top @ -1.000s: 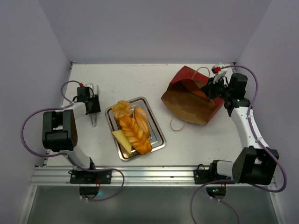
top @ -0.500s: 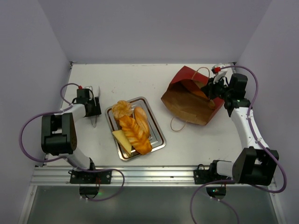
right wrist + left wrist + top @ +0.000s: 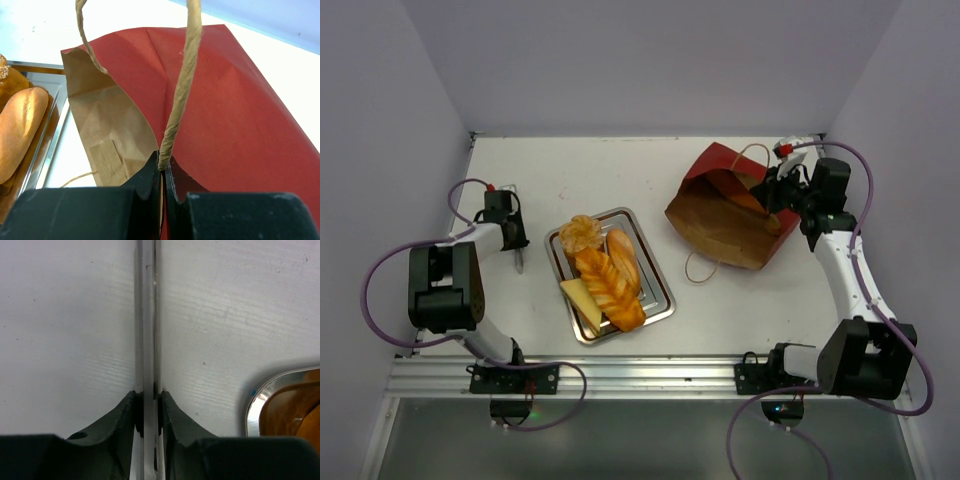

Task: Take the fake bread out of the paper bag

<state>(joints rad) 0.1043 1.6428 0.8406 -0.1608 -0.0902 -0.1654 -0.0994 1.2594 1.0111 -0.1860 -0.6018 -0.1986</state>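
left gripper (image 3: pixel 518 244) has closed; right gripper (image 3: pixel 163 166) pinches the paper bag (image 3: pixel 240 115).

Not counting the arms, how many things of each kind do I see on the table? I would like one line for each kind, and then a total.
fake bread pieces: 4, all on the tray
silver tray: 1
paper bag: 1
metal tongs: 1
Total: 7
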